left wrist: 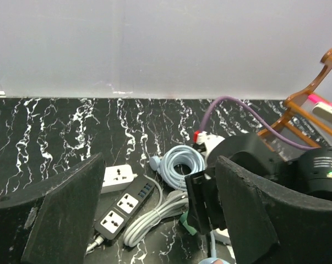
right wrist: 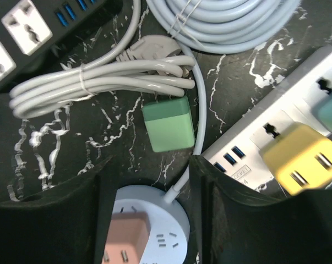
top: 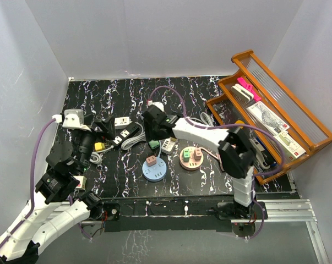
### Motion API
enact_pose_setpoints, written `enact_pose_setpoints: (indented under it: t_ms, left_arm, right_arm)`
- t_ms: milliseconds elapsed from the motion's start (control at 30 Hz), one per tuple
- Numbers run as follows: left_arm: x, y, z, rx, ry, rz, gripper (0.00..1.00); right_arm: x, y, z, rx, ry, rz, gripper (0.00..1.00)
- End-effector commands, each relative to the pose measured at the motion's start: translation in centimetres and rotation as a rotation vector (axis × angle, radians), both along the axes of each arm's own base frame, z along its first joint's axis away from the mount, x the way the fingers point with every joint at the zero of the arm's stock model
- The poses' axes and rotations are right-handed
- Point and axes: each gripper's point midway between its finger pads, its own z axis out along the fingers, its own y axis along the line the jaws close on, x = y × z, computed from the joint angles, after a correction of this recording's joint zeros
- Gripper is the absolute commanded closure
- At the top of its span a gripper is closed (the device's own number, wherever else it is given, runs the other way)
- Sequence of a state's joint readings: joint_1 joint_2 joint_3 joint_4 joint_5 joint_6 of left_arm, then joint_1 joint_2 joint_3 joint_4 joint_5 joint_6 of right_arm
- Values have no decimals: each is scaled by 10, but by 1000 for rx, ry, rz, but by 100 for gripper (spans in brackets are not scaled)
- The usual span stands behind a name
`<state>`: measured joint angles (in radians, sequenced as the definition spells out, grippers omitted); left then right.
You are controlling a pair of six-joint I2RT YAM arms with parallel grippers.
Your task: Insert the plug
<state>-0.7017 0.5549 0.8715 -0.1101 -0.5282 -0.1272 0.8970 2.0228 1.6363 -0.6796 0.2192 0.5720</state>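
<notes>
Orange wooden rack (top: 319,144) holds flat packets (top: 270,118)
Their print is unreadable; left gripper (left wrist: 160,165) fingers spread, empty; right gripper (right wrist: 146,165) fingers apart, just short of green square plug (right wrist: 167,127).

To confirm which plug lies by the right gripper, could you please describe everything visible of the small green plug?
The small green plug is a matte, plastic-looking block with rounded edges, lying flat on the black marbled tabletop. Two thin metal prongs at its far end point toward the tied bundle of white cable and seem to touch it. A thin white cord runs close along its right side. The right gripper hovers open at its near end, not gripping it.
</notes>
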Motion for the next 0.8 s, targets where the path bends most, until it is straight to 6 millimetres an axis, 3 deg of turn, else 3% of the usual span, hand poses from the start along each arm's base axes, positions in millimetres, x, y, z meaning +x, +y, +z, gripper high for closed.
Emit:
enact_pose_setpoints:
  t_ms: [0,300,500,767]
  left_arm:
    - [5,4,0,37,17,32,21]
    - [6,1,-4,47,34,27,21]
    - [7,2,-2,48,29,35,21]
    - [9,-1,-6,47,48,30,21]
  right_arm:
    - [10,-1,0,-164,-73,23,53]
    - [18,7,-21,-187,-73,39,44]
    - [17,11,-37,-193,-47,58,44]
    - [20,17,-37,-158,-46,75,50]
